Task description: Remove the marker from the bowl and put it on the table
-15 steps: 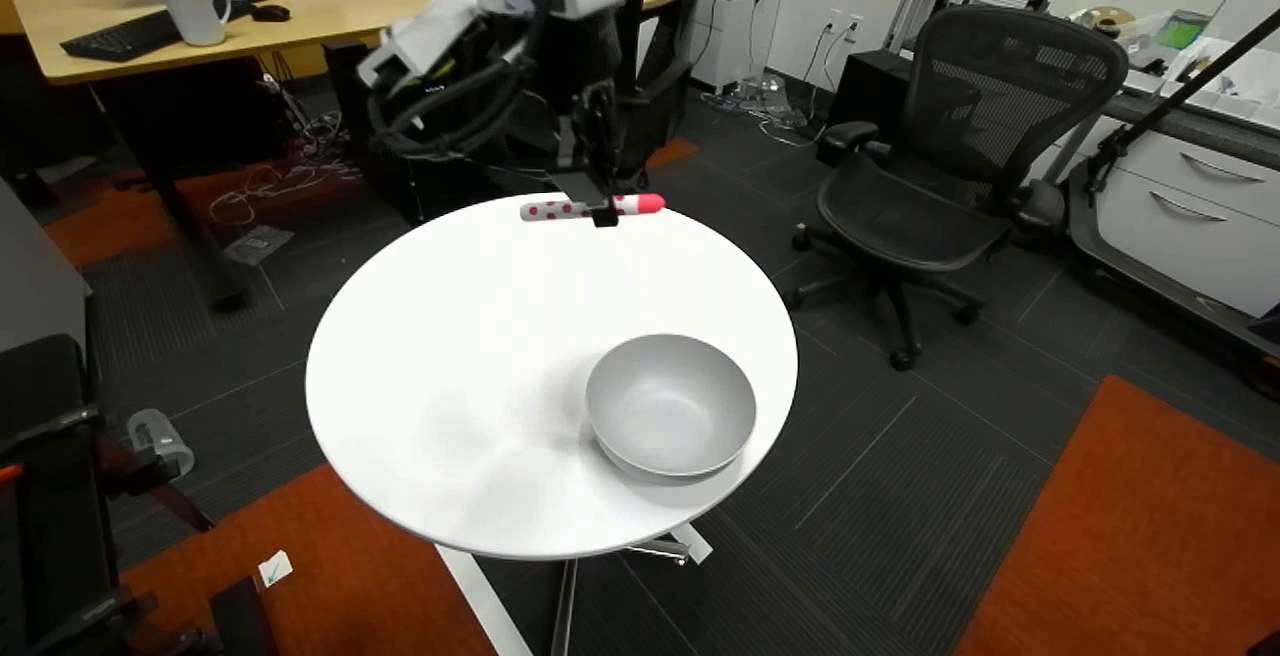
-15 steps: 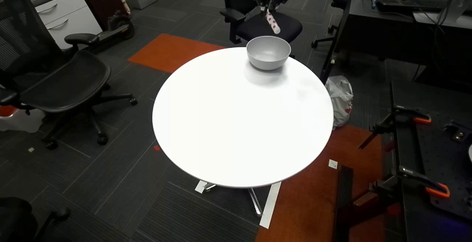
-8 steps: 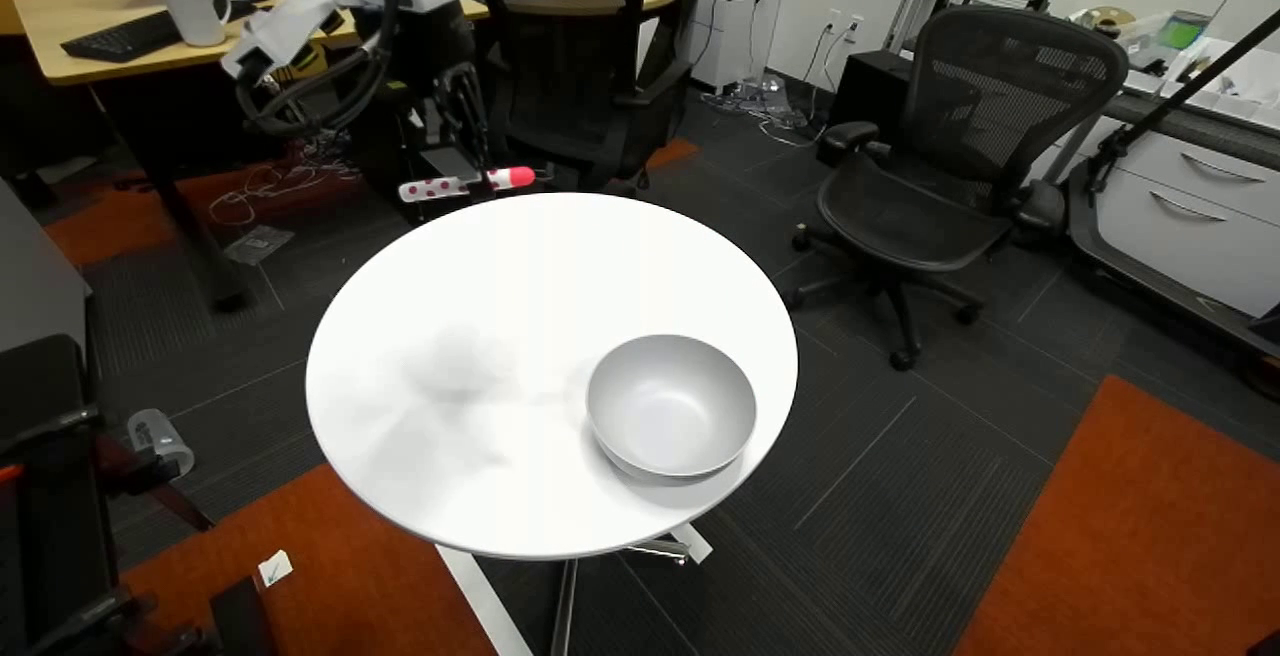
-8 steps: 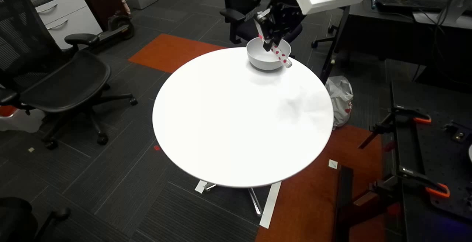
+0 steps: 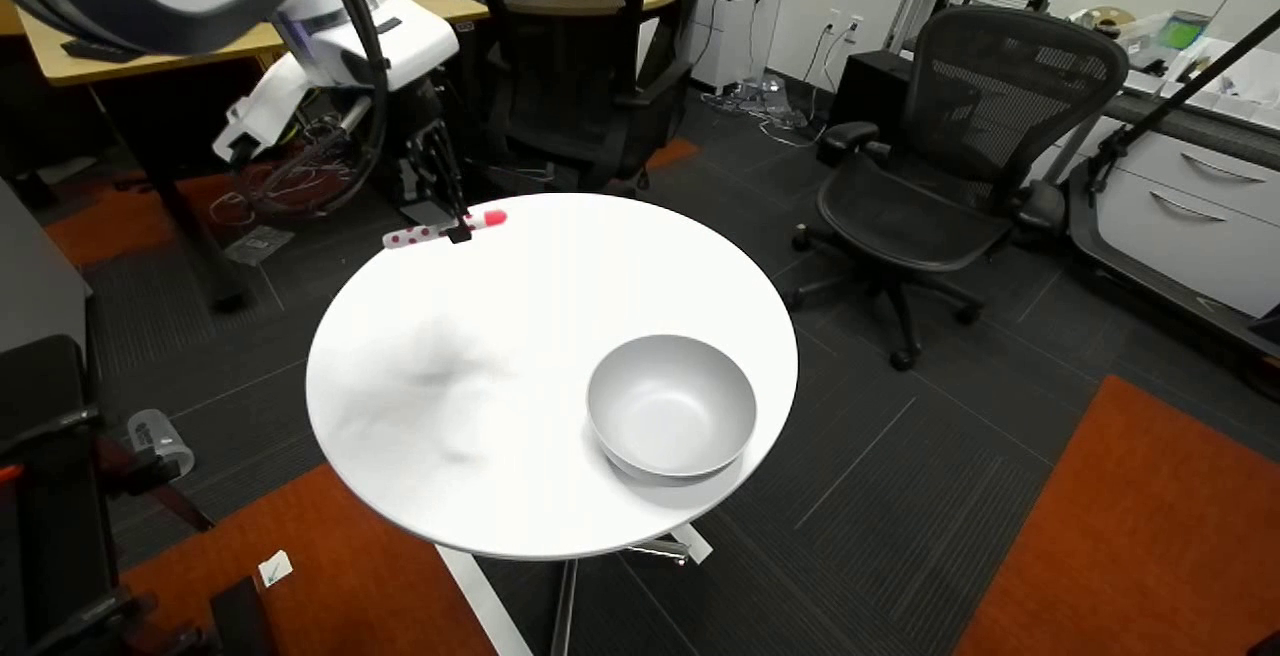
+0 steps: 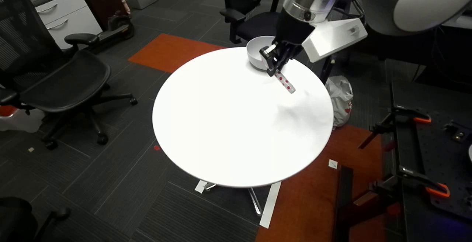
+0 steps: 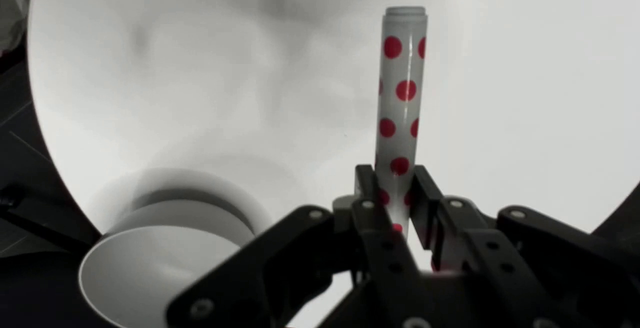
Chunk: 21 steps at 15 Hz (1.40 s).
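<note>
The marker (image 5: pixel 412 236), a white stick with red dots and a red cap, is in my gripper (image 5: pixel 458 228) above the round white table (image 5: pixel 560 316). In the wrist view my gripper (image 7: pixel 395 188) is shut on the marker (image 7: pixel 402 90), its white end pointing away and its cap end hidden by the fingers. The grey bowl (image 5: pixel 670 406) stands upright on the table, and no object shows in it. In an exterior view my gripper (image 6: pixel 273 71) partly covers the bowl (image 6: pixel 255 50), and the marker (image 6: pixel 285 82) slants down beside it. The bowl (image 7: pixel 150 273) is at lower left in the wrist view.
A black mesh chair (image 5: pixel 1000 136) and another black chair (image 5: pixel 570 76) stand around the table. A light-wood desk (image 5: pixel 425 4) is behind the arm. A black bench (image 6: pixel 424 98) with orange-handled clamps stands nearby. A soft shadow of the arm falls on the tabletop.
My gripper, with the marker held, has moved left away from the bowl in an exterior view, then down closer to the tabletop. The bowl has not moved.
</note>
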### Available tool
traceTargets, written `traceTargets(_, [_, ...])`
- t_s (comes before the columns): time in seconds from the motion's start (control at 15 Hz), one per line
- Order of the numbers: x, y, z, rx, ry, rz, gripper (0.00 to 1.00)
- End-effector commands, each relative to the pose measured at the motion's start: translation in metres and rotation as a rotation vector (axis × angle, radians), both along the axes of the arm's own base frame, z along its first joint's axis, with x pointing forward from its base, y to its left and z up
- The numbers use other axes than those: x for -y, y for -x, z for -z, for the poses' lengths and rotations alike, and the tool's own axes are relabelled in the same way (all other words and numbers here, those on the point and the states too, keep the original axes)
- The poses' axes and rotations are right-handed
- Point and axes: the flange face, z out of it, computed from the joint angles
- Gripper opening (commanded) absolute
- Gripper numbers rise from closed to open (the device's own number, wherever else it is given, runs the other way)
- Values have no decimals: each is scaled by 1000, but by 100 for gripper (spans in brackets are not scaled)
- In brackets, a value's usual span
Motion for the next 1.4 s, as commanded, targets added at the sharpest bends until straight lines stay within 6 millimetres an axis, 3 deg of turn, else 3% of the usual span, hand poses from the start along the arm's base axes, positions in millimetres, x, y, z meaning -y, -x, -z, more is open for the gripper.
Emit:
traceTargets(0.0, [-3, 10, 24, -93, -15, 6, 5])
traceTargets(0.2, [-4, 13, 43, -151, -42, 10, 5])
traceTargets(0.93, [2, 6, 105, -116, -37, -16, 5])
traceTargets(1.33, [0, 1, 123, -92, -14, -21, 5])
